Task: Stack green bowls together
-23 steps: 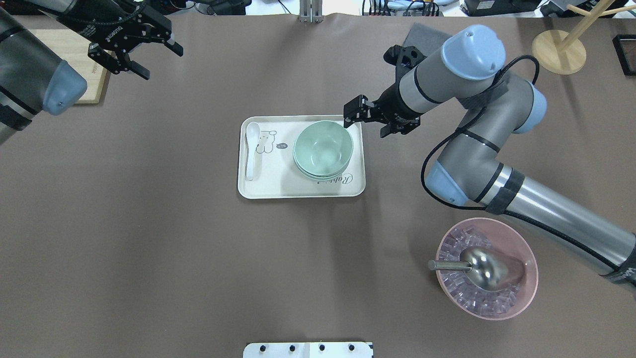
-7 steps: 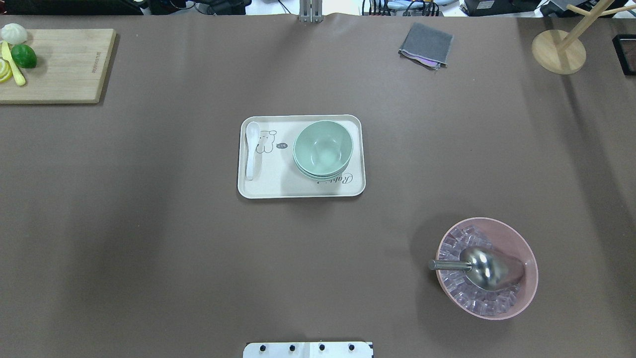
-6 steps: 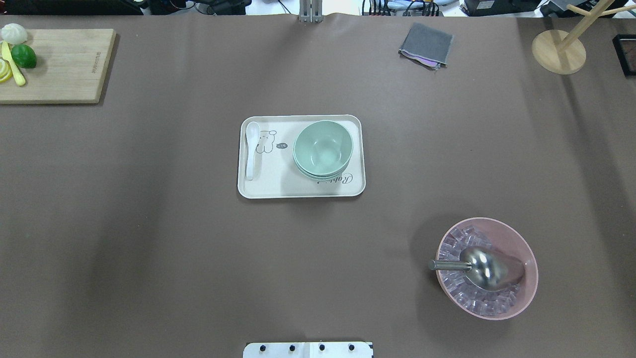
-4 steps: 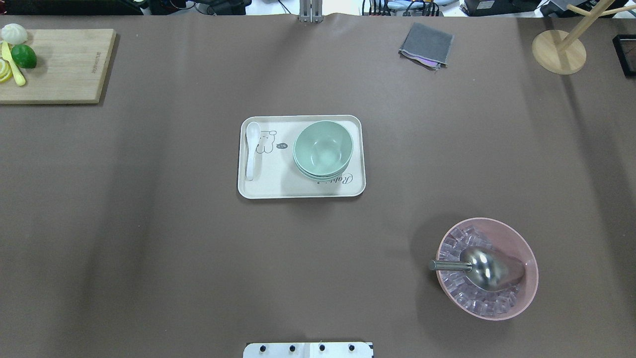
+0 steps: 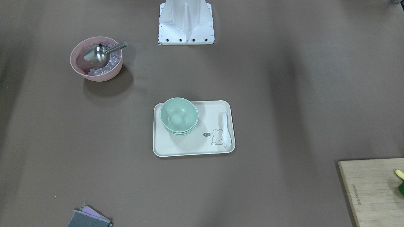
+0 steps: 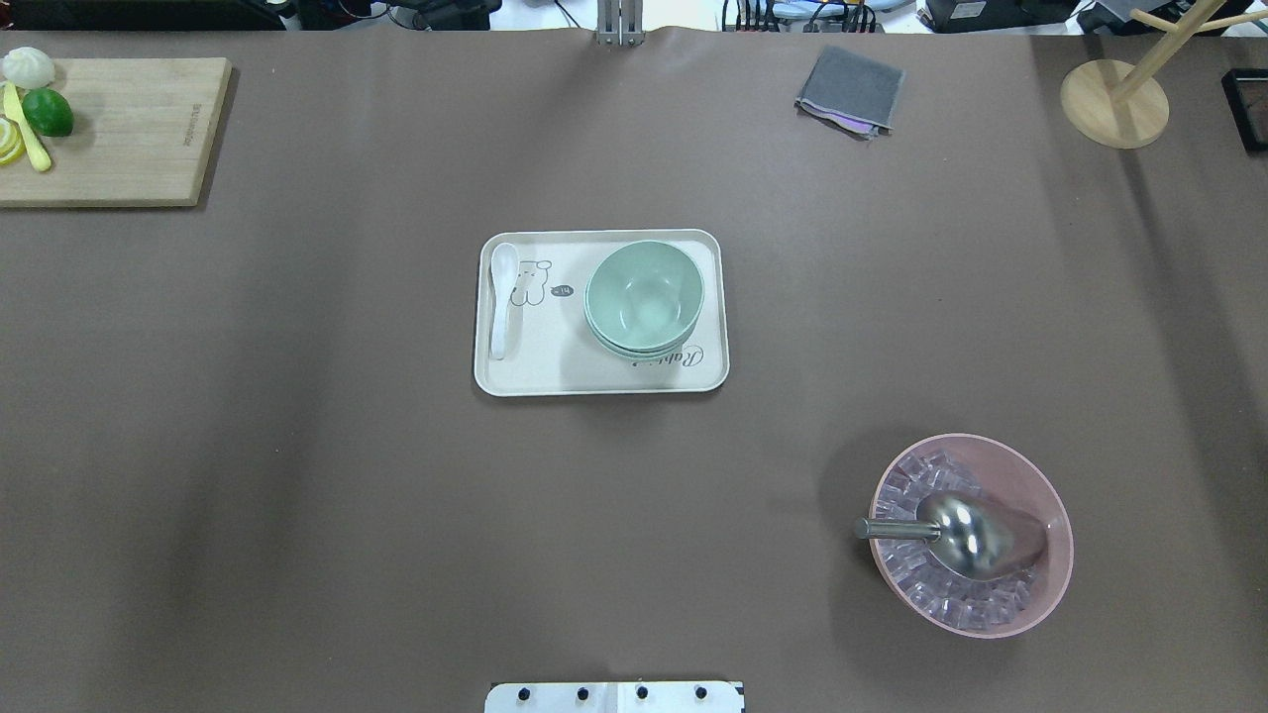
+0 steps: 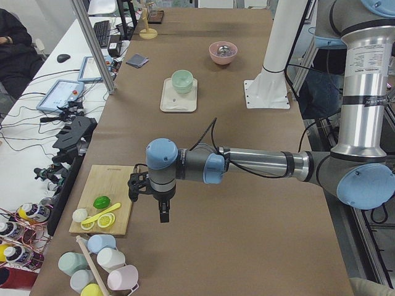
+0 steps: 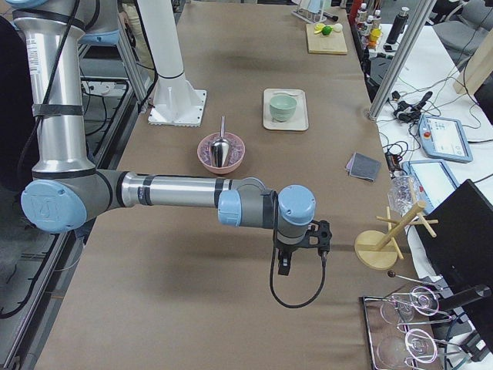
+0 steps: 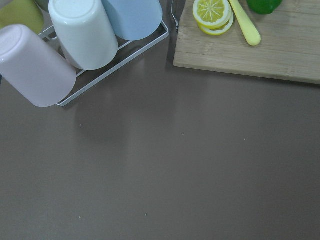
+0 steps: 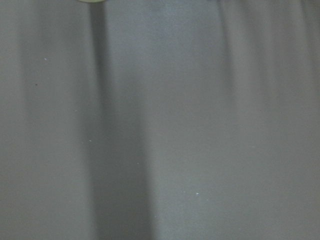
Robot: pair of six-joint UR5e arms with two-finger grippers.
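Observation:
The green bowls (image 6: 644, 297) sit nested in one stack on the right half of a cream tray (image 6: 535, 378), also seen in the front view (image 5: 179, 116). No arm shows in the overhead or front views. My left gripper (image 7: 148, 200) shows only in the exterior left view, hanging over the table by the cutting board, far from the bowls. My right gripper (image 8: 302, 250) shows only in the exterior right view, over the table near the wooden stand. I cannot tell whether either is open or shut.
A white spoon (image 6: 500, 297) lies on the tray's left side. A pink bowl (image 6: 1030, 604) with ice and a metal scoop stands at front right. A cutting board (image 6: 129, 129) with lime and lemon, a grey cloth (image 6: 850, 89), a wooden stand (image 6: 1114, 104) and a cup rack (image 9: 80, 40) are around.
Three seconds ago both arms were over the table, the right gripper beside the stack's rim. Both have since left the overhead view. Nothing on the table has moved in the last second.

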